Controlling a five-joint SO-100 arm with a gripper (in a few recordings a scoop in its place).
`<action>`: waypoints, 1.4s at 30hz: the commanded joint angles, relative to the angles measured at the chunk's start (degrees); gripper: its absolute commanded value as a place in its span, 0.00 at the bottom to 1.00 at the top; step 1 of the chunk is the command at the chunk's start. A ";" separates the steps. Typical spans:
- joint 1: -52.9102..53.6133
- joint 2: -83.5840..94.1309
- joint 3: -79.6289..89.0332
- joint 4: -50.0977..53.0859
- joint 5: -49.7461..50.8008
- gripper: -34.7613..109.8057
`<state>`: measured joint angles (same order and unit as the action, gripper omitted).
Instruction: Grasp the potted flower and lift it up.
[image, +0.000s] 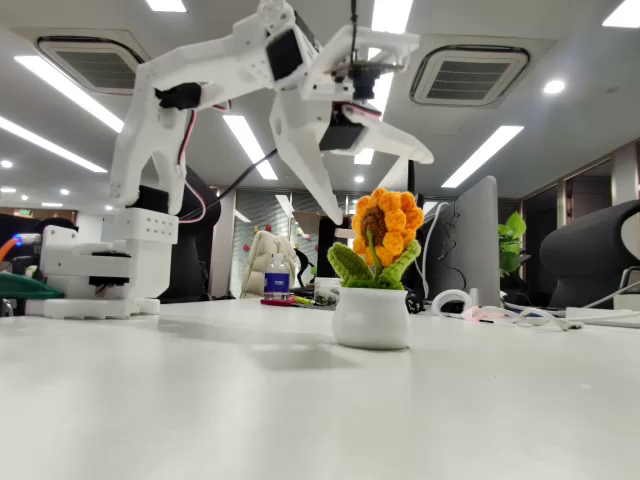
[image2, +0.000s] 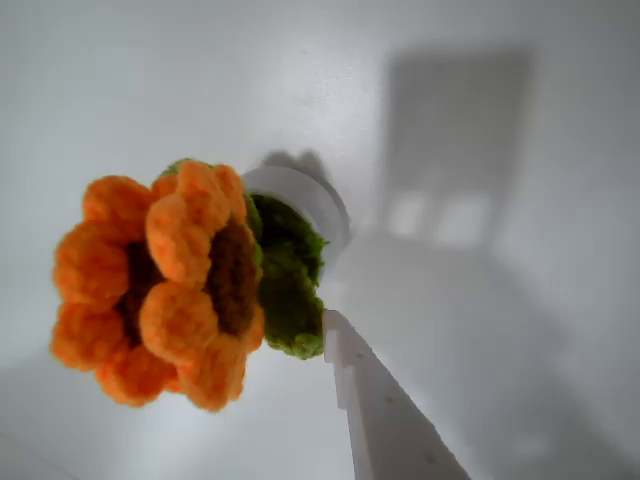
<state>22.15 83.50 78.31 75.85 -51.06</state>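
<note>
Potted flower (image: 377, 270) stands upright on the white counter (image: 300, 410), below and slightly to the right of the end effector (image: 380, 180) in the fixed view, untouched and apart from it. The white arm (image: 190, 85) rises from its base (image: 100, 270) at the left of that view and reaches over to the right, with the end effector hanging above the bloom. Its two fingers are spread apart: one long pointed finger (image: 310, 165) slants down to the left of the petals, the other juts out to the right above them, and nothing is held between them. In the wrist view the orange petals and brown centre (image2: 170, 285) sit to the left of a single white finger (image2: 385, 420), with green leaves (image2: 290, 290) between bloom and finger, just beside its tip. The rim of the white pot (image2: 310, 200) peeks out beyond the leaves, resting on the counter (image2: 500, 300).
</note>
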 joint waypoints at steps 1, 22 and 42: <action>0.70 0.35 -2.72 0.26 -1.23 0.70; 0.70 -3.60 -5.01 -1.23 -7.47 0.70; 0.26 -4.39 -5.19 -1.49 -7.21 0.70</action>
<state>22.15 78.22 75.15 74.71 -57.57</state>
